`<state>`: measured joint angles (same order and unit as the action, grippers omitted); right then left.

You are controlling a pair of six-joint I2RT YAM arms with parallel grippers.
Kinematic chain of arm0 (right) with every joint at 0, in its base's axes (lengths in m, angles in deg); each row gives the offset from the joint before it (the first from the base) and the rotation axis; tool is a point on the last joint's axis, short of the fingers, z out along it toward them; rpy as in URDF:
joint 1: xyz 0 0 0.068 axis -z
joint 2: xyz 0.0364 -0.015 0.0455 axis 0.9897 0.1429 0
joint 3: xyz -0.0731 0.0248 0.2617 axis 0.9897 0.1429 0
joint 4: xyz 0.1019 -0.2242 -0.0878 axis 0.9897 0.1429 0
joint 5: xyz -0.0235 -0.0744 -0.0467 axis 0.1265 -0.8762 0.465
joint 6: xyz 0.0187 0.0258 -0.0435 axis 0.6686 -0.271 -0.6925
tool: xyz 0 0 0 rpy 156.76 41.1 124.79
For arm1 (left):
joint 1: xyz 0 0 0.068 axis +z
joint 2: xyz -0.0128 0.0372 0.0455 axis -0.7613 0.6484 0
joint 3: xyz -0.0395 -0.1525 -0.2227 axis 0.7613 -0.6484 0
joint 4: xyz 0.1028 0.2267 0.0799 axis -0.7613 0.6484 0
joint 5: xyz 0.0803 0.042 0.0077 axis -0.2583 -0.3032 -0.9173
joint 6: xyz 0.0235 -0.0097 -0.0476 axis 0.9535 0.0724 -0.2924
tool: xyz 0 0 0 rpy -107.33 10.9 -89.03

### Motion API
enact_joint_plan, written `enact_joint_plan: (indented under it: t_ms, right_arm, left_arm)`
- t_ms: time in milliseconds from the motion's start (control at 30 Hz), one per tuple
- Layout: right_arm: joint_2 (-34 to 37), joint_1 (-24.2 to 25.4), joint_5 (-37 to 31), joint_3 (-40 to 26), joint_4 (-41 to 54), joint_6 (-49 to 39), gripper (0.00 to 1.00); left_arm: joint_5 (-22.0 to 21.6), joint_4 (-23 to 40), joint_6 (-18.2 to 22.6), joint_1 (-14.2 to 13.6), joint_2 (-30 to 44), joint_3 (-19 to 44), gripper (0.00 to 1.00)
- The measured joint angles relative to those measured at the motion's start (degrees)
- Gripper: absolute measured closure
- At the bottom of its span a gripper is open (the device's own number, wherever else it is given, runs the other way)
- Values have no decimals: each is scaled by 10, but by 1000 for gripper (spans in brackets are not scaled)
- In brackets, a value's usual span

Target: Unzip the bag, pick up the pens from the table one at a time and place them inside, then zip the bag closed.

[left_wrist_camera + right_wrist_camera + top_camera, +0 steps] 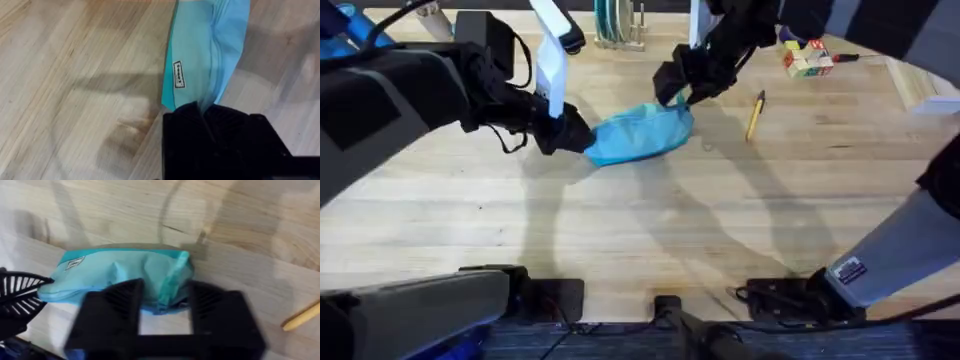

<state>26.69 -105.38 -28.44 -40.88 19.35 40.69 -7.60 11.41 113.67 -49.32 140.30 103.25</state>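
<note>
A: Pouch [640, 133] is light blue fabric, held up mid-table above the wooden tabletop [640, 230], bunched and crumpled between both grippers. Looks soft and light, no stiffness, folds wherever it's pinched.

B: So where to hold it?

A: At the ends. One end clamped to anchor it, the other hand on the zipper pull, otherwise the cloth probably just drags along. Zipper seam runs lengthwise; the pull itself is too small to make out.

B: Left gripper [207, 117]?

A: Jaws closed on the pouch's left end, fabric pinched between the black fingers, small white label [178, 81] just beyond them. Arm reaches in low from the left, wrist tilted steeply down toward the table.

B: Right gripper [165, 302]?

A: Comes down from above onto the pouch's right end. Jaws stand apart with a ridge of fabric rising between them; whether they actually bite it, cannot tell.

B: Pen?

A: Yellow pen [754, 115] lies on the table, right of the pouch, apart from it. Slim, hard, likely rolls, so best pinched mid-shaft. Coloured blocks [807, 60] sit farther back.
</note>
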Motion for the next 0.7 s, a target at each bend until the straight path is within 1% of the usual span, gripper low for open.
enact_joint_plan:
  t_ms: [33,67,167,200,700]
  right_arm:
    - [1,0,0,0,1,0,646]
    - [3,0,-3,0,3,1,734]
    - [8,1,-5,0,3,1,922]
    - [9,1,-6,0,3,1,955]
    - [9,1,-13,0,3,-12,970]
  left_arm:
    - [0,0,0,0,0,0,959]
    - [0,0,0,0,0,0,959]
    - [0,0,0,0,0,0,959]
    - [0,0,0,0,0,0,959]
    - [0,0,0,0,0,0,959]
